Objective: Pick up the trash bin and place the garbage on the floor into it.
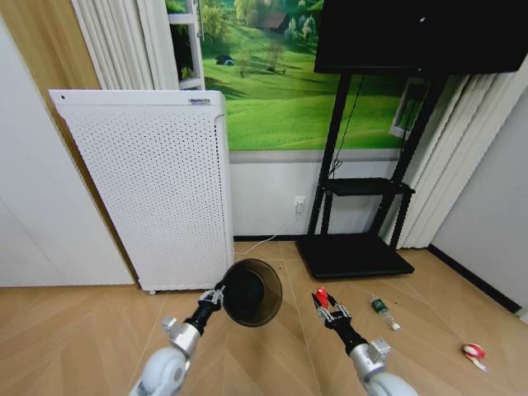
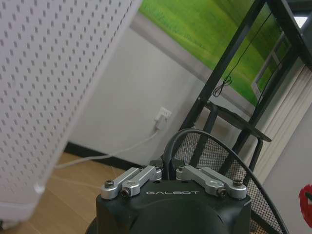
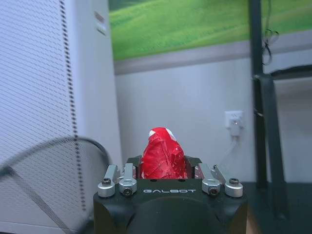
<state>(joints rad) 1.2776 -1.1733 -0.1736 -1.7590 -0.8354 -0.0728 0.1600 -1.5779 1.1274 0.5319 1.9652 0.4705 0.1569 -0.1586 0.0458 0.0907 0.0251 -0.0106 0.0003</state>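
- the right gripper (image 1: 322, 302) is clamped on a red-and-white piece of garbage (image 1: 321, 295), held up above the floor (image 1: 99, 330); in the right wrist view the crumpled red piece (image 3: 163, 157) stands up between the closed jaws.
- the left gripper (image 1: 220, 294) is closed on the rim of the trash bin (image 1: 252, 291), a black wire-mesh basket lifted off the floor and tipped so its open mouth faces the camera; in the left wrist view the fingers (image 2: 141, 178) pinch the dark rim and the mesh wall (image 2: 214, 161) curves away beyond them.
- the held piece sits just beside the bin's right edge, apart from it, not inside.
- a small clear bottle with a green label (image 1: 384, 312) lies on the floor to the right of the right gripper.
- a second red-and-white piece (image 1: 473, 353) lies farther right on the floor, near the wall.
- a tall white perforated appliance (image 1: 153, 186) stands behind the bin on the left; a black tv stand (image 1: 356, 247) stands behind on the right.
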